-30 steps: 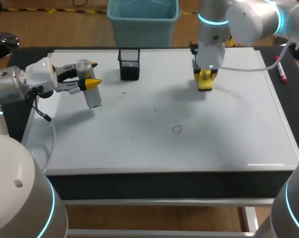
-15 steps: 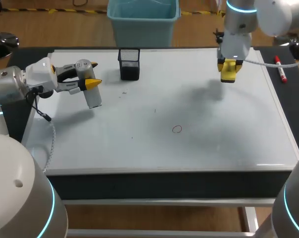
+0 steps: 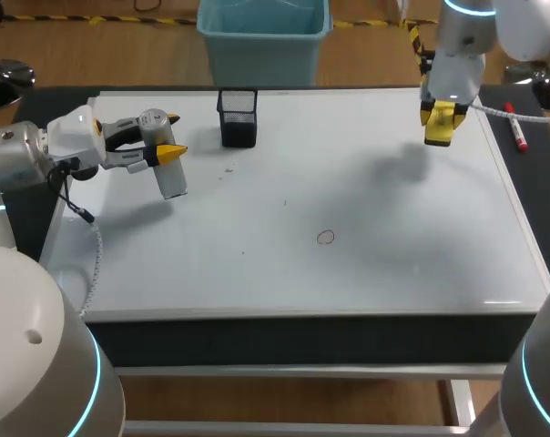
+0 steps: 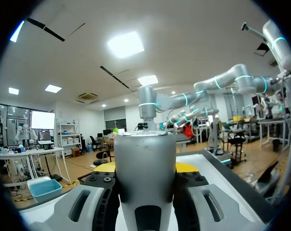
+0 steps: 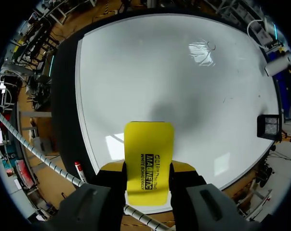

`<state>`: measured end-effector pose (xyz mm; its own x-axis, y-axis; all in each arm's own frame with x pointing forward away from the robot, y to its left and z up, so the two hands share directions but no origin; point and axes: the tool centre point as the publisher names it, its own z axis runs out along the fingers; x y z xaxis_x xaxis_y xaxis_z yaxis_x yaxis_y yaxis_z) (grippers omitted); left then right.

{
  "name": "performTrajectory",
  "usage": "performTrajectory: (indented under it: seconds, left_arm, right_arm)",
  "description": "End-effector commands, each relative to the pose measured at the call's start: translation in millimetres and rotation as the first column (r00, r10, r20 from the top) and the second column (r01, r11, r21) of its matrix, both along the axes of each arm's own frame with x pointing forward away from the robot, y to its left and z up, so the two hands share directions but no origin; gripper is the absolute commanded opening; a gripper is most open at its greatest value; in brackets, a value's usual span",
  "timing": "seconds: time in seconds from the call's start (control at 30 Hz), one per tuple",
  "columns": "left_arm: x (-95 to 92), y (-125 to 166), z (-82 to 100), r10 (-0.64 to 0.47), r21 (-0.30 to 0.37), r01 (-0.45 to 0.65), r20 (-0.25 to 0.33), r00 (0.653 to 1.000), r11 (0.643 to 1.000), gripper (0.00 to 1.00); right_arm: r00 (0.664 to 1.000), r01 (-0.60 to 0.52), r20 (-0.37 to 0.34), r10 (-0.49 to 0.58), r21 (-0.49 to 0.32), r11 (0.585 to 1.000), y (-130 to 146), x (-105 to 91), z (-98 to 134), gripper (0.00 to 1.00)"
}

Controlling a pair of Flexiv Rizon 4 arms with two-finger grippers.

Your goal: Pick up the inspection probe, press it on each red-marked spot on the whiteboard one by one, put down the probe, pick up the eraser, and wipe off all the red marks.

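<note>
My left gripper (image 3: pixel 168 137) hangs over the whiteboard's (image 3: pixel 393 264) left part, shut on the grey cylindrical probe (image 3: pixel 171 178), which slants down toward the board. In the left wrist view the probe (image 4: pixel 144 163) fills the space between the fingers of that gripper (image 4: pixel 145 168). Above the board's back right part, my right gripper (image 3: pixel 440 120) is shut on the yellow eraser (image 3: pixel 437 135). The right wrist view has the eraser (image 5: pixel 149 154) sticking out from that gripper (image 5: pixel 149 169) over the board (image 5: pixel 184 96). A small circle mark (image 3: pixel 325 238) lies near the board's middle front.
A black mesh pen holder (image 3: pixel 238 116) stands at the board's back, left of centre. A red marker (image 3: pixel 517 127) lies on the dark table just right of the board. Faint small specks (image 3: pixel 228 168) dot the board near the holder.
My right arm has carried the eraser from the board's back middle toward the back right. The left arm and the probe have stayed still.
</note>
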<state>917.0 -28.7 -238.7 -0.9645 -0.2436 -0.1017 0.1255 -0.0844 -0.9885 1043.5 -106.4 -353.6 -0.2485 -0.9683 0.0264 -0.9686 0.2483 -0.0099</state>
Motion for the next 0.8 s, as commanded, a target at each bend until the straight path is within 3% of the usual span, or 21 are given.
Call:
performTrajectory:
  seconds: [0.03,0.37,0.53,0.8]
  left_arm:
    - [0.0,-0.1,1.2,0.001,0.001,-0.001,0.000,1.000,1.000,0.00]
    - [0.0,-0.1,1.2,0.001,0.001,-0.001,0.000,1.000,1.000,0.00]
    - [-2.4,-29.0,5.2,-0.041,-0.034,0.041,-0.005,0.999,0.999,0.00]
    - [-15.6,-98.8,11.5,-0.134,-0.004,0.134,-0.033,0.990,0.991,0.00]
  right_arm:
    - [1.000,-0.003,0.005,0.003,-0.001,1.000,-1.8,-2.8,2.7,0.00]
    - [1.000,-0.003,0.005,0.003,-0.001,1.000,-1.8,-2.8,2.7,0.00]
    - [1.000,-0.003,0.005,0.003,-0.001,1.000,-1.8,-2.8,2.7,0.00]
    - [1.000,-0.003,0.005,0.003,-0.001,1.000,-1.8,-2.8,2.7,0.00]
